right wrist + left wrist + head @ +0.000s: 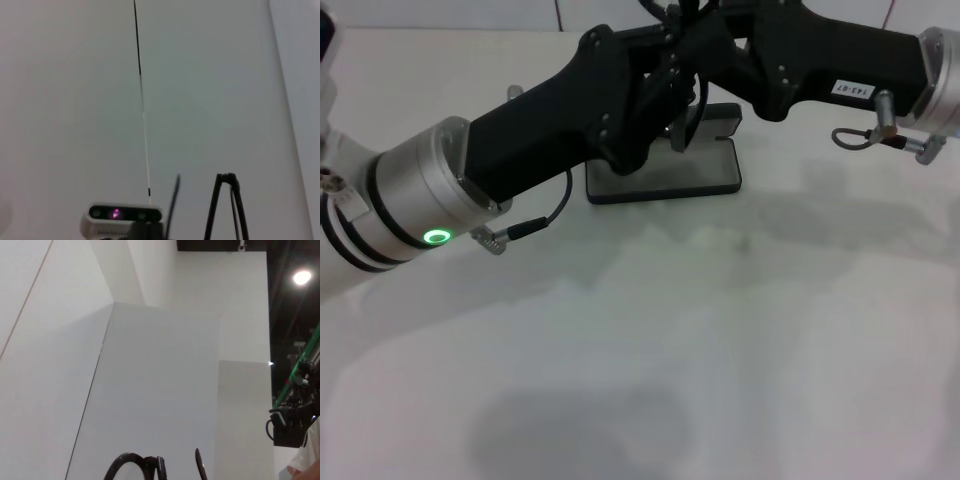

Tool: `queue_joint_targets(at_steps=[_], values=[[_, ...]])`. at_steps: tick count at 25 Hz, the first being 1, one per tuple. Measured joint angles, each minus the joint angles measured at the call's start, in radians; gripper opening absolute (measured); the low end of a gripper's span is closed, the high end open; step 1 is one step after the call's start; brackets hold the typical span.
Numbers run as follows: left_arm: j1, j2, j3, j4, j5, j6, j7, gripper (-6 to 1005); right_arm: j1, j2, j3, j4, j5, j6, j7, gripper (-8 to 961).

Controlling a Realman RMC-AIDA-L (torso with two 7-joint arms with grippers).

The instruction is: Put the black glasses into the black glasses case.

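The black glasses case (665,178) lies open at the back middle of the table, with its grey lining up and its lid (723,120) standing behind. My left gripper (665,100) and right gripper (705,65) meet just above the case, their black bodies overlapping. The black glasses (686,125) show only as thin black pieces between the grippers, over the case. A roundish rim of the glasses (127,465) shows in the left wrist view. Slender temple arms of the glasses (227,205) show in the right wrist view. The left gripper appears shut on the glasses.
The white table (650,330) spreads in front of the case. Both forearms cross over the back of the table, the left from the left (430,200) and the right from the upper right (860,70). The left wrist's camera housing (125,216) shows in the right wrist view.
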Motion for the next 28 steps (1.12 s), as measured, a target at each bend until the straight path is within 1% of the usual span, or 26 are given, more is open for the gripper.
queue_joint_targets(at_steps=[15,23,28], values=[[-0.006,0.003,0.0,0.0,0.004,-0.041,-0.011,31,0.01,0.002,-0.008,-0.001,-0.027,0.006,-0.005,97],[0.001,0.003,0.0,0.0,0.005,-0.043,-0.012,32,0.006,0.0,-0.005,-0.003,-0.027,0.012,-0.007,97],[0.012,0.006,0.001,0.005,0.027,-0.026,-0.011,32,0.002,-0.002,-0.004,-0.004,-0.027,0.039,-0.007,97]])
